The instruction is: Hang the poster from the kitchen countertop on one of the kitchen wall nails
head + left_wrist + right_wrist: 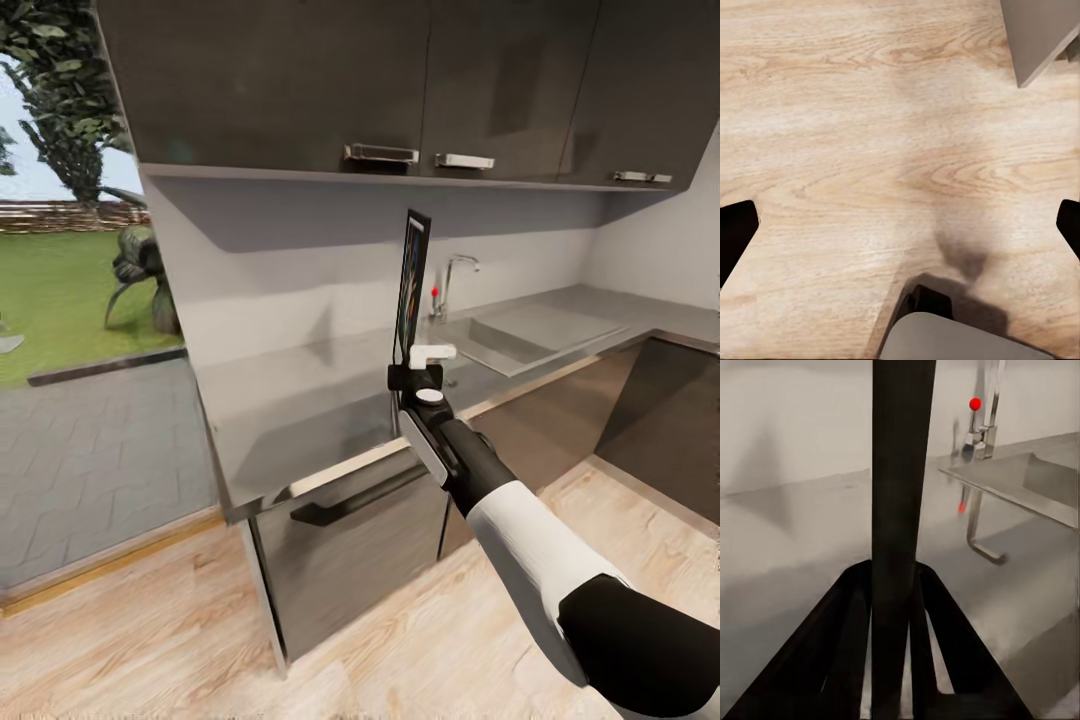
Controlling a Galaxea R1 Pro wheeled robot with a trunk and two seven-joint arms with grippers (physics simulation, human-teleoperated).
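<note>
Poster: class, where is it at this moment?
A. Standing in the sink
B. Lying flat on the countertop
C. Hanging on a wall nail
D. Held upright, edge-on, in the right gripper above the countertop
D. The right gripper is shut on the poster, which stands upright above the countertop; the right wrist view shows its dark edge between the fingers.
</note>
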